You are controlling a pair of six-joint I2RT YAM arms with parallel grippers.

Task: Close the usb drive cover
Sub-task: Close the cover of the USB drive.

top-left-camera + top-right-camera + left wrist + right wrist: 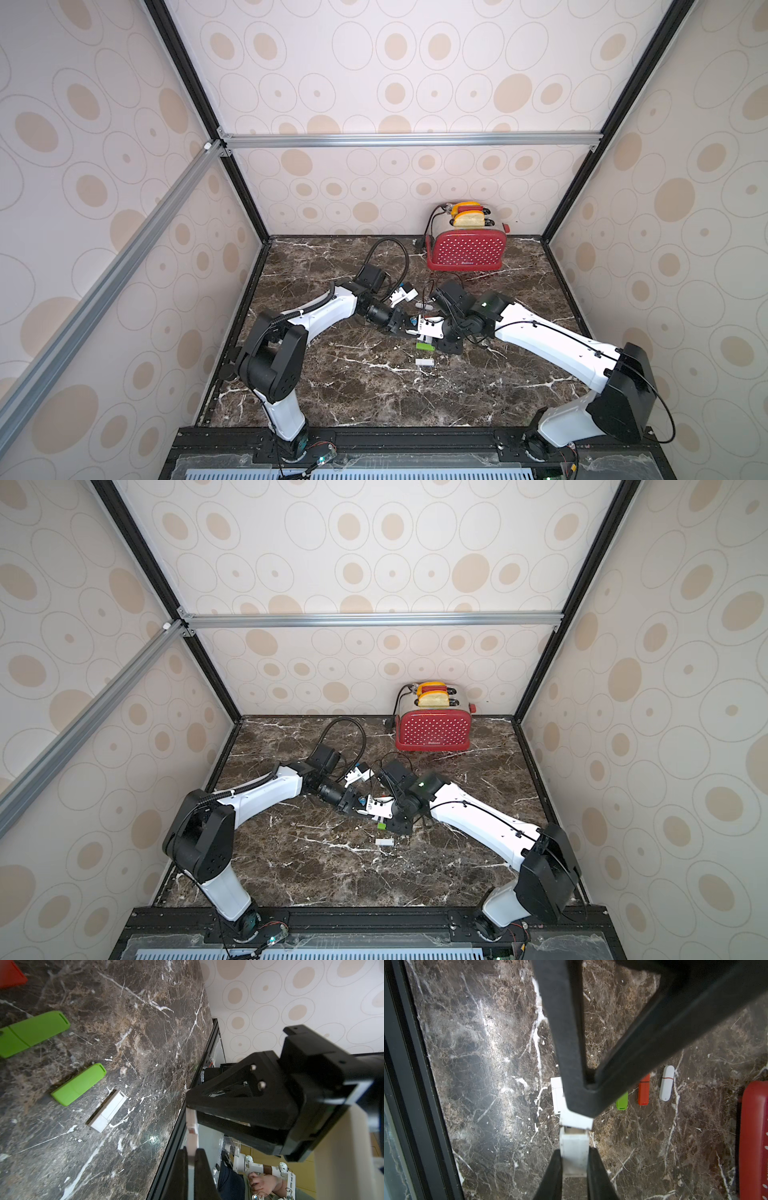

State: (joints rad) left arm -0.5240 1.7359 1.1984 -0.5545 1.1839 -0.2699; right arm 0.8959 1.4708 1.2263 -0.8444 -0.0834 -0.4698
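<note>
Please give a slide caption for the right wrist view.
Left gripper and right gripper hold the white usb drive, not fully closed.

Red toaster [466, 251] with, seemingly, toast [468, 219]

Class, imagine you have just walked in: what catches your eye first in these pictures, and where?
The red toaster with toast in its slots stands at the back of the marble table. Mid-table, the left gripper and right gripper meet tip to tip, each pinching one end of a white USB drive.

White usb drive [574, 1153] — cover [576, 1121] (white) unseated
</note>
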